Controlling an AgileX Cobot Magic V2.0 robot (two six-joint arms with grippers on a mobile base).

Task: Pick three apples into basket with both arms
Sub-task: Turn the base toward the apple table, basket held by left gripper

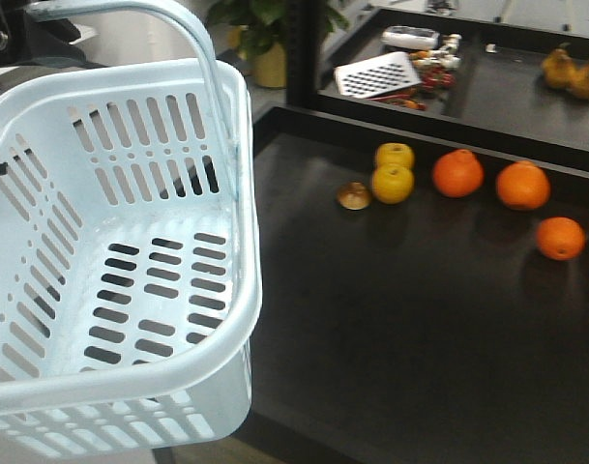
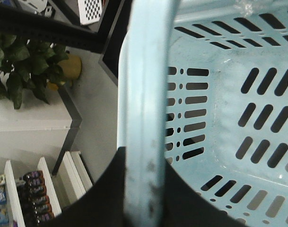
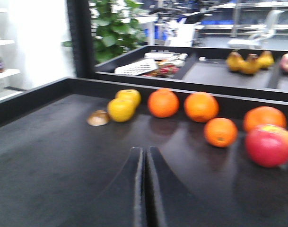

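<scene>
The pale blue slotted basket (image 1: pixel 130 372) hangs in the air at the left, off the edge of the black table (image 1: pixel 400 329), and it has nothing in it. My left gripper (image 2: pixel 144 163) is shut on the basket's hoop handle (image 2: pixel 146 71), one black finger on each side. My right gripper (image 3: pixel 145 153) is shut on nothing and hovers low over the table top. One red apple (image 3: pixel 269 145) with a yellowish patch lies on the table to the right of the right gripper. The front view shows only a red sliver at the frame's right edge.
Four oranges (image 1: pixel 457 173) (image 1: pixel 522 185) (image 1: pixel 560 238), two yellow fruits (image 1: pixel 393 182) and a small brown piece (image 1: pixel 353 196) lie along the table's far raised rim. A second tray behind holds a white grater (image 1: pixel 376 74) and pears (image 1: pixel 572 70). A potted plant (image 1: pixel 260 29) stands beyond.
</scene>
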